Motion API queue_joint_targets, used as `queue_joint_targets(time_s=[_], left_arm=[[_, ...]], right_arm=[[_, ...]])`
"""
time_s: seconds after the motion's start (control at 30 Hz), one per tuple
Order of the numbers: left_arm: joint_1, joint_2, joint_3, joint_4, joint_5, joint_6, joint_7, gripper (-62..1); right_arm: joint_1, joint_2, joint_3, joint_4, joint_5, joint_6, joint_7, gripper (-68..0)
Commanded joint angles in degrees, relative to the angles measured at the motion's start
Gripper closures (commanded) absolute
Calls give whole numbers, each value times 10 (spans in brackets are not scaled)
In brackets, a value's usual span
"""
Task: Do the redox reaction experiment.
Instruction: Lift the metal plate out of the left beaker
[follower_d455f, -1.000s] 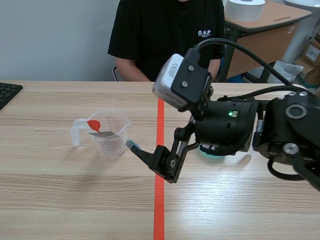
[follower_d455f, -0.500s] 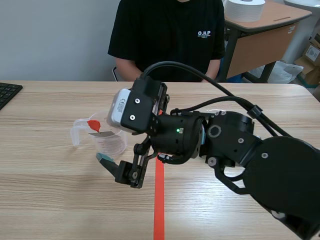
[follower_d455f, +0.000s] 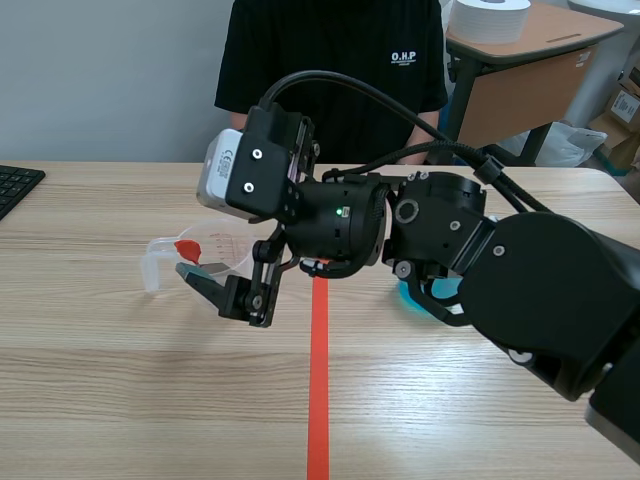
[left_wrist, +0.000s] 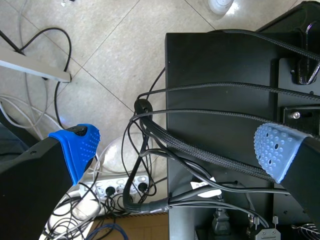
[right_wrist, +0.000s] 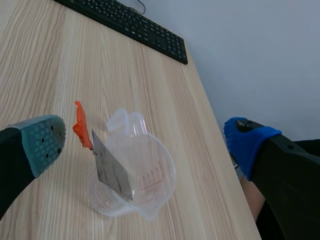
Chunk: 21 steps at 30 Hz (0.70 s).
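A clear plastic measuring beaker (follower_d455f: 222, 243) stands left of the orange tape line. A grey metal strip (follower_d455f: 206, 268) with a red tab (follower_d455f: 186, 247) leans inside it. My right arm comes in from the right and crosses the line; its gripper (follower_d455f: 214, 288) stands open at the beaker's near side. In the right wrist view the beaker (right_wrist: 142, 175), strip (right_wrist: 111, 167) and red tab (right_wrist: 80, 127) lie between and just ahead of the open gripper (right_wrist: 145, 145), untouched. My left gripper (left_wrist: 177, 150) is open off the table, over floor and cables.
A person in a black shirt (follower_d455f: 330, 70) sits across the table. A black keyboard (follower_d455f: 15, 185) lies at the far left edge, also seen as a keyboard (right_wrist: 125, 22) beyond the beaker. Something teal (follower_d455f: 413, 298) shows under the right arm, mostly hidden.
My right arm has swung left across the tape line, bringing its open gripper from right of the beaker up against it. The beaker has not moved.
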Motion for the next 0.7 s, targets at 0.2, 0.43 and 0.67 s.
queue_joint_targets(time_s=[0.2, 0.43, 0.67], left_arm=[[1, 3, -1, 7, -3, -3, -6, -623], [1, 3, -1, 7, -3, -3, -6, -623], [1, 2, -1, 7, 0, -3, -6, -623]], right_arm=[[15, 0, 0, 14, 6, -4, 1, -624], [15, 0, 1, 14, 6, -4, -1, -406], [15, 0, 1, 14, 6, -4, -1, -270]])
